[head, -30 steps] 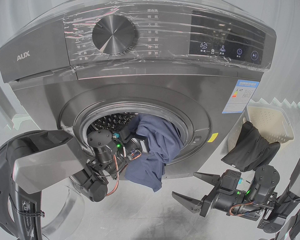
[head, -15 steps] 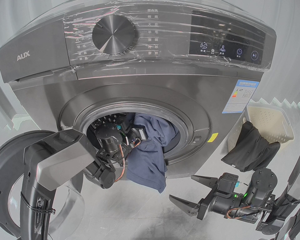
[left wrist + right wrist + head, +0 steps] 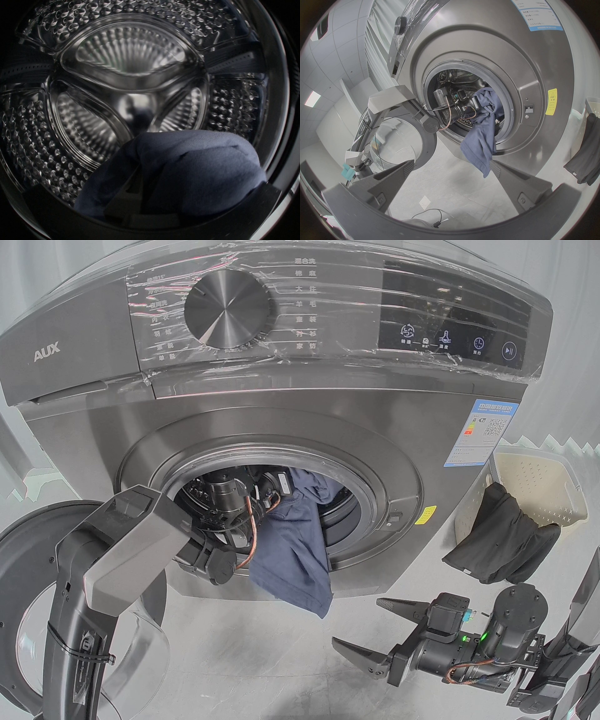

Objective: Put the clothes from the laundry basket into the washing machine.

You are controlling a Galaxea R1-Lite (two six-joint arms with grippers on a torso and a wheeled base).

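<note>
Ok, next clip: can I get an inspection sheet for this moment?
surface: bare grey floor, scuffed.
job's things: washing machine, door swung open; blue garment half in the drum, tail hanging over the rim; black garment draped over the laundry basket.
clutter: nothing seen.
grippers: left arm reaches into the drum, its end under the blue garment; right gripper low over the floor, jaws open, empty.
cables: orange cable looped at the left wrist.
surroundings: pale walls.

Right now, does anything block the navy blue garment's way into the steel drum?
Nothing visible does. The round glass door is swung open leftward; the navy blue garment hangs partly outside the steel drum.
</note>
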